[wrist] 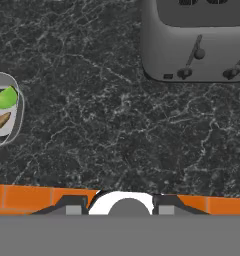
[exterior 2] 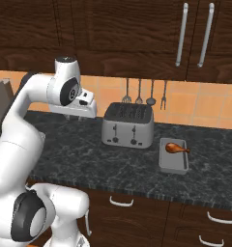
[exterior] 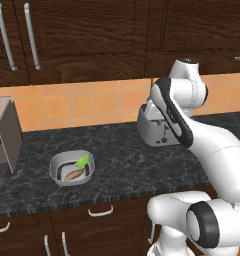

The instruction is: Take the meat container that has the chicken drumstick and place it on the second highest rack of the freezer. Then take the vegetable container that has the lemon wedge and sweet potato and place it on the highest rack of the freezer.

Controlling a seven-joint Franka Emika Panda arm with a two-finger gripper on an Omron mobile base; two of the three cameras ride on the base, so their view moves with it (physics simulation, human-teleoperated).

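Closest to the base cameras, dark wood drawers (exterior: 92, 220) with curved silver pulls run under the front edge of the black speckled counter (exterior: 127, 165). On that counter, toward the left in the left base view, sits the round grey vegetable container (exterior: 72, 169), holding a green lemon wedge (exterior: 82, 160) and a brown sweet potato (exterior: 73, 173); the hand view catches it at its left edge. Well apart from it, on the right side of the counter in the right base view, rests the rectangular grey meat container (exterior 2: 174, 156) with the chicken drumstick (exterior 2: 176, 148) lying inside. Between the two containers and set further back stands a silver toaster (exterior 2: 127, 125), just beside the meat container. Above the bare counter, between the vegetable container and the toaster, hangs the gripper (exterior 2: 84, 107), holding nothing; its fingers stand apart. At the far left, a grey appliance (exterior: 3, 140) sits on the counter. Behind everything, an orange tiled wall (exterior: 67, 105) carries hanging utensils (exterior 2: 144, 94), with dark upper cabinets (exterior 2: 137, 34) above.
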